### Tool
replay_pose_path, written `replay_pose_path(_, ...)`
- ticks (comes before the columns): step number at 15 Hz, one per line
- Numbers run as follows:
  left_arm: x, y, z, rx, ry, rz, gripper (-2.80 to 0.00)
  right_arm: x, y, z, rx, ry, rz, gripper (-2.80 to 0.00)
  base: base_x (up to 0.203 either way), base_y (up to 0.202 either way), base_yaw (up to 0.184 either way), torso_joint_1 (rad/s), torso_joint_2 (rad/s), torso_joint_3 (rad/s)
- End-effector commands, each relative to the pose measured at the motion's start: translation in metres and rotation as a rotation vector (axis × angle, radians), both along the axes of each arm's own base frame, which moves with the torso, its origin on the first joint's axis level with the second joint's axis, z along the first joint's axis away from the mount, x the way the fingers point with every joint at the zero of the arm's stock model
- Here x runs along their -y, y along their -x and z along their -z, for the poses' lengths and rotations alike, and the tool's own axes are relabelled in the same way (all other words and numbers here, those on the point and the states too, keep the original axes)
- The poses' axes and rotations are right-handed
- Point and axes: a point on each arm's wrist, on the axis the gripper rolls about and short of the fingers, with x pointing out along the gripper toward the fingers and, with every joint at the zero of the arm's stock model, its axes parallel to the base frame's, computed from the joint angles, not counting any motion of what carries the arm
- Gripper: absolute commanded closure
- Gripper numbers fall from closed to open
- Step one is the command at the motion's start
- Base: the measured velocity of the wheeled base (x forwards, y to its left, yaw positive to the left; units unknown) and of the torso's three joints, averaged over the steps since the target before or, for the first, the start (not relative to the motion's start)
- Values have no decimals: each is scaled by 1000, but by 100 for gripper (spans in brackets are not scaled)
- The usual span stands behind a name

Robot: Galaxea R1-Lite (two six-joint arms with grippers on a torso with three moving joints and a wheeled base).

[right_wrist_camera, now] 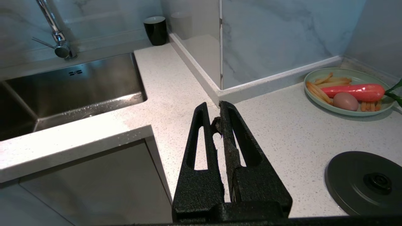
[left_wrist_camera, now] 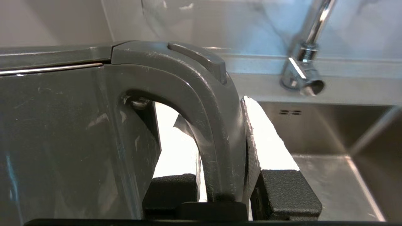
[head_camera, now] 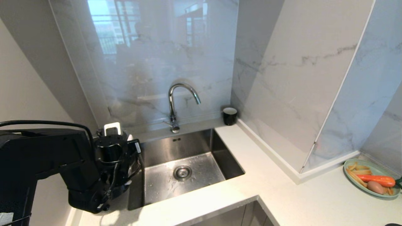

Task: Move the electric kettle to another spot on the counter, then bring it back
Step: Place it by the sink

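Grey-veined marble panels rise behind a white speckled worktop [head_camera: 251, 163] with a steel sink [head_camera: 185, 166] under a curved tap [head_camera: 180, 100]; a small black cup [head_camera: 230, 116] stands in the far corner and a green plate of food [head_camera: 370, 179] lies far right. From the head, the left arm fills the near left beside the sink, hiding what it carries. Its wrist view shows the left gripper [left_wrist_camera: 220, 188] with fingers [left_wrist_camera: 267, 147] clenched on the looped handle of the electric kettle [left_wrist_camera: 62, 125], whose glossy body sits just left of the sink. The right wrist view shows the right gripper [right_wrist_camera: 220, 125] parked over the near worktop, fingers pressed together and empty, with the round base disc [right_wrist_camera: 367, 182] bare at right. Judging by that bare base, the kettle is away from its spot; keep it upright, hold firm, and carry it level, clear of the tap and the sink's edge.
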Motion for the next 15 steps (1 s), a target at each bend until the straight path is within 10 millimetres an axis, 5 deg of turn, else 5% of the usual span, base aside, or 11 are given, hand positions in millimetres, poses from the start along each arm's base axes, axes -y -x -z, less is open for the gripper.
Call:
replay_pose_path(1,4,-7,3,16,0,5,0,0,0,0,0,-1,-1,0,0,0,0,0,0,0)
replay_pose_path(15,4,27,33,-154,-8,46,0,0,0,0,0,0,1,0,0,0,0,0,0,0)
